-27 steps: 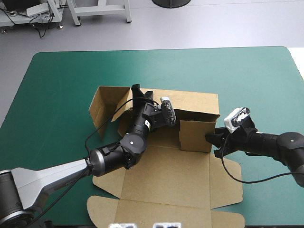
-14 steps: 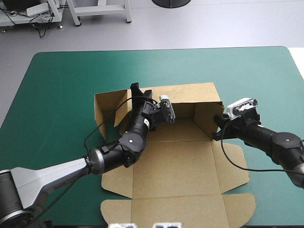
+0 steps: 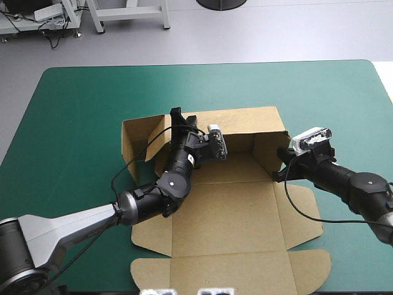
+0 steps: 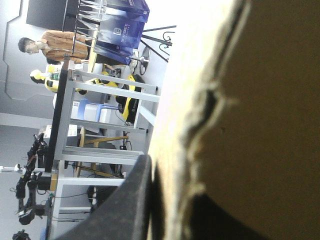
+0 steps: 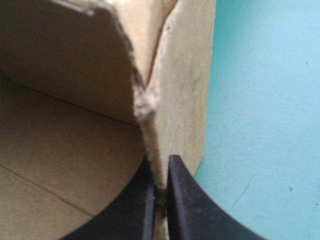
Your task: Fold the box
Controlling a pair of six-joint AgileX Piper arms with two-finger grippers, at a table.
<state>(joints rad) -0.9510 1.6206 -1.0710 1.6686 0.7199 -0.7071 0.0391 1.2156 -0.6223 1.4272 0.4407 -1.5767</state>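
Found right gripper [image 5: 159, 167] pinched all but fully together on the edge of the upright right-hand side flap [image 3: 265, 152] of the brown cut-board box [image 3: 221, 209], with one black finger on either side of the sheet near its corner crease. Found left gripper [image 3: 183, 115] likewise clamped over the top edge of the raised rear wall [image 3: 245, 123], toward its left end. In left wrist view, saw one black finger [image 4: 120, 205] pressed against the board and the other mostly hidden behind it. Located box at the middle of the teal-green table cover [image 3: 73, 123], with base panel flat, lid panels [image 3: 227, 270] lying flat toward the near edge, and left-hand side flap [image 3: 136, 136] half raised and splayed outward. Judge step in hand to be squaring the right corner by swinging side flap outward, square to rear wall. Recommend holding rear wall vertical with left gripper, rotating right flap about its crease rather than dragging it, and gripping close to the fold to avoid buckling. Advise against pulling, lest base slide on cover. Recorded left-hand flap as not yet tucked.
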